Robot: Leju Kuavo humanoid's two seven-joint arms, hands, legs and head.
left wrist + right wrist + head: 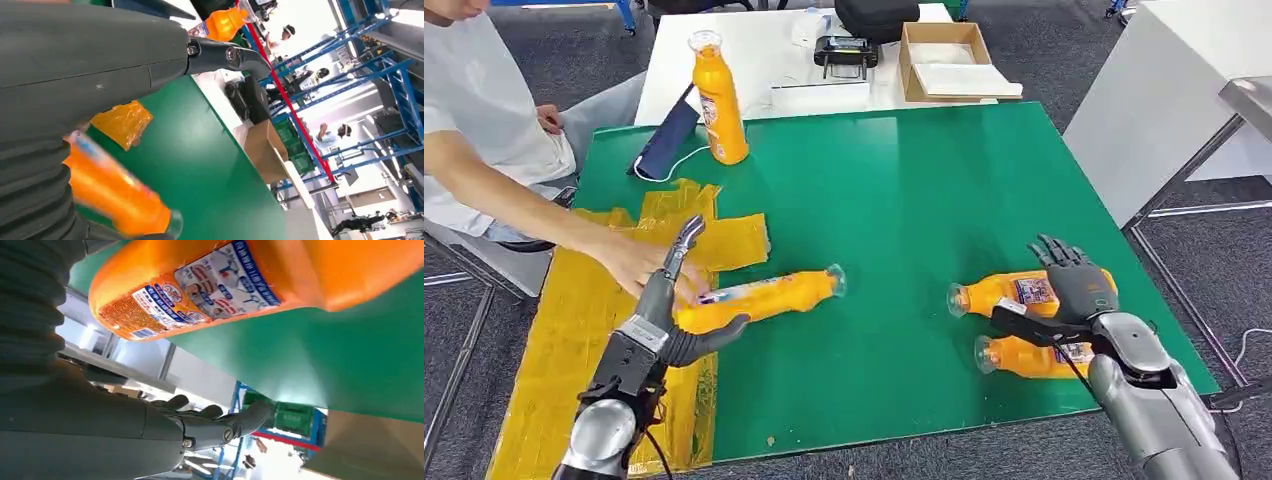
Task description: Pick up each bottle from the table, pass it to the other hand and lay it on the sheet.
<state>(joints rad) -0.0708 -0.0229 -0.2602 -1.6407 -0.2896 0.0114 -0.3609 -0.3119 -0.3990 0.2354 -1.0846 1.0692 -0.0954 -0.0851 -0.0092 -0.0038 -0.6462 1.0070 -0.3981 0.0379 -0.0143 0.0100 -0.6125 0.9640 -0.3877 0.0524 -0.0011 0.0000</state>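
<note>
My left robot hand (679, 300) reaches forward over the yellow sheet (574, 330) at the left side of the green table (904, 200). Its fingers point ahead and slightly up, while the thumb spreads out to the right beneath an orange bottle (759, 298) that lies on its side, its base on the sheet's edge and its clear cap toward the middle of the table. The fingers are apart; they do not grip this bottle: the thumb lies under it and the fingers stand straight beside it. A person's hand (639, 262) stretches in from the left, touching the same bottle just beside my fingers.

My right robot hand (1079, 285) hovers over the right side of the table, palm down, fingers spread and lightly curved above two more orange bottles lying on their sides. The farther bottle (999, 292) sits directly under my fingers, the nearer bottle (1024, 357) just beside my wrist. In the right wrist view the labelled bottle is close to my open palm (210, 425), with nothing clasped.

A fourth orange bottle (717, 100) stands upright at the table's far left corner, beside a dark blue pouch (664, 140). Beyond, a white table (764, 50) carries a cardboard box (949, 60).
</note>
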